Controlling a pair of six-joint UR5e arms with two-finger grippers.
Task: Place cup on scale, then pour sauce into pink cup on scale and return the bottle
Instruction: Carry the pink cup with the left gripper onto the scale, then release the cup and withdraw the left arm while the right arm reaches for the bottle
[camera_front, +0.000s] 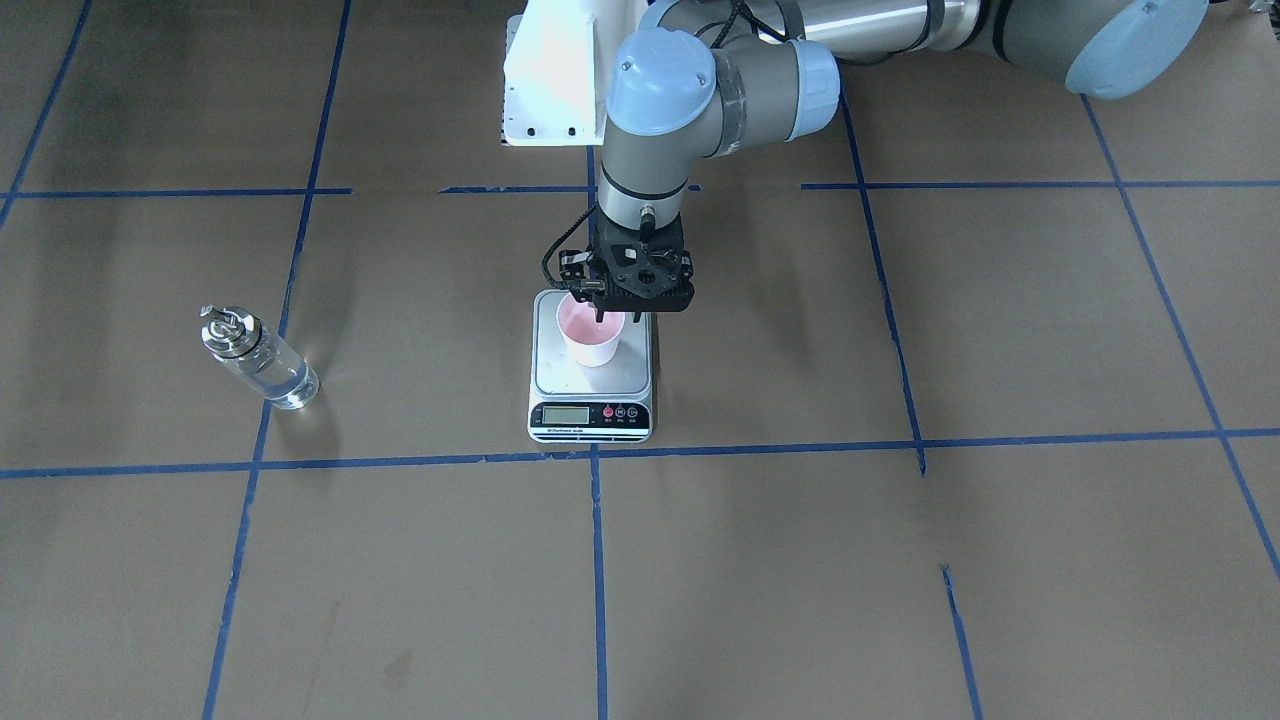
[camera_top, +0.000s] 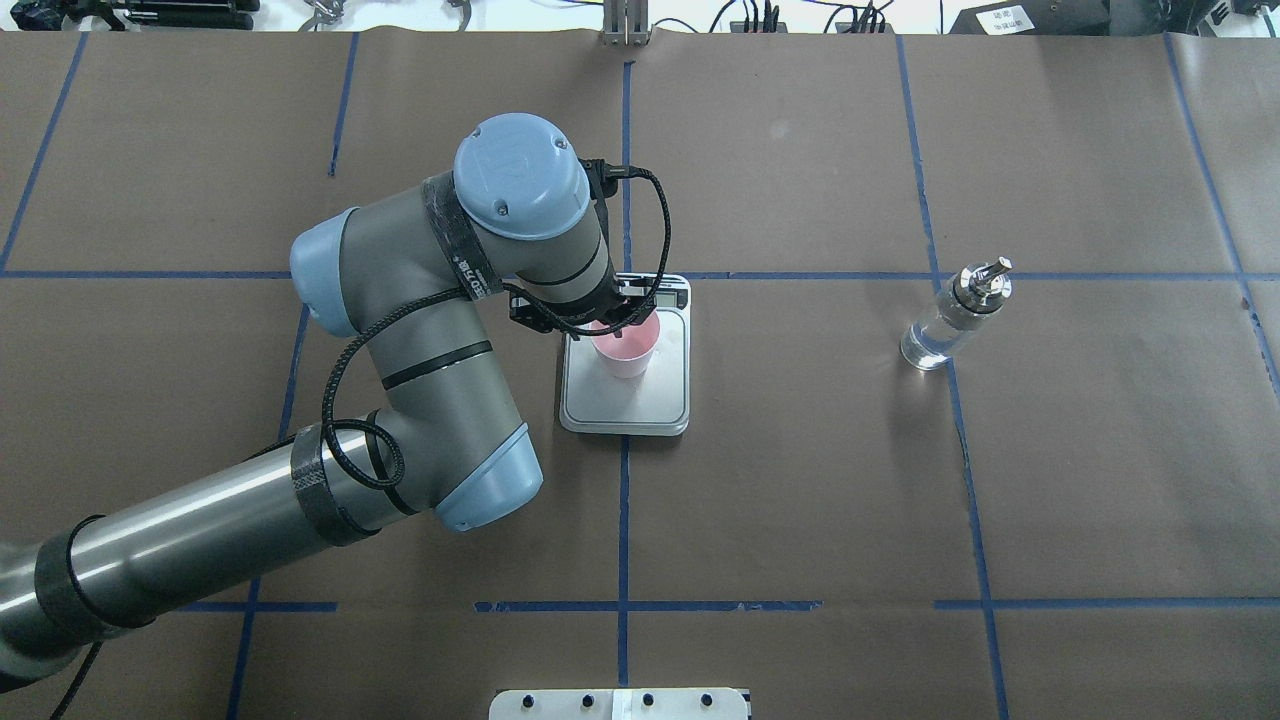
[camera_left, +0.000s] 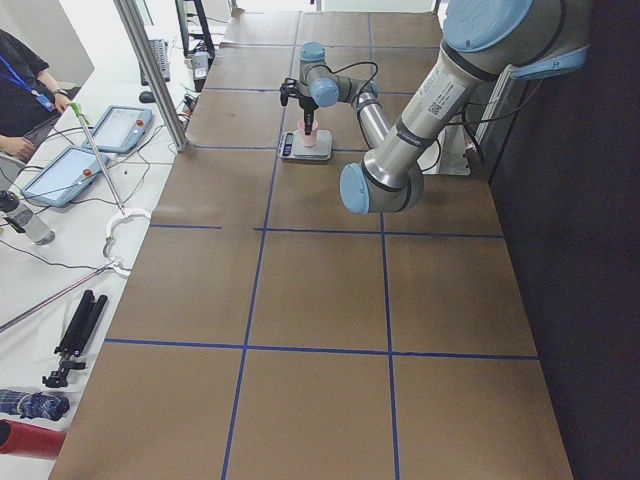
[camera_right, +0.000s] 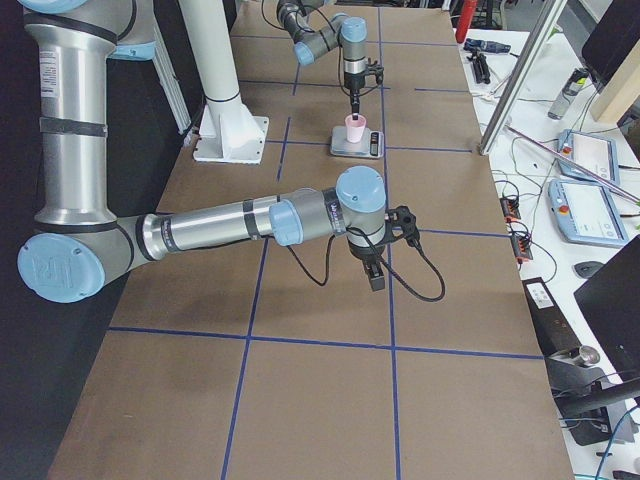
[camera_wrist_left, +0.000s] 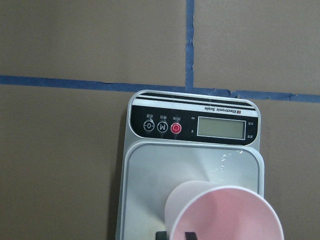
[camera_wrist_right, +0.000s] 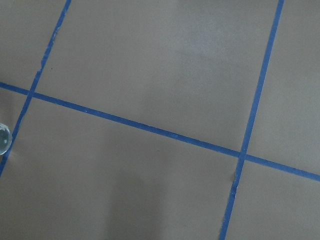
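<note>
The pale pink cup (camera_front: 592, 340) stands upright on the scale (camera_front: 556, 372), toward the back of its silver platform. My left gripper (camera_front: 600, 312) hangs straight down over the cup, one finger inside the rim and one outside, partly open around the rim. The left wrist view shows the cup (camera_wrist_left: 225, 215), the scale's display strip (camera_wrist_left: 195, 126) and two fingertips (camera_wrist_left: 161, 234) low in the frame. The glass bottle (camera_front: 260, 358) with a silver spout stands alone, far to the right in the overhead view (camera_top: 950, 318). My right gripper (camera_right: 372, 278) hovers over bare table; I cannot tell whether it is open.
Brown paper with blue tape lines covers the table. The white robot base plate (camera_top: 620, 703) sits at the near edge. A white post (camera_right: 215, 70) stands beside the table. Tablets (camera_left: 70, 170) lie on the operators' side table.
</note>
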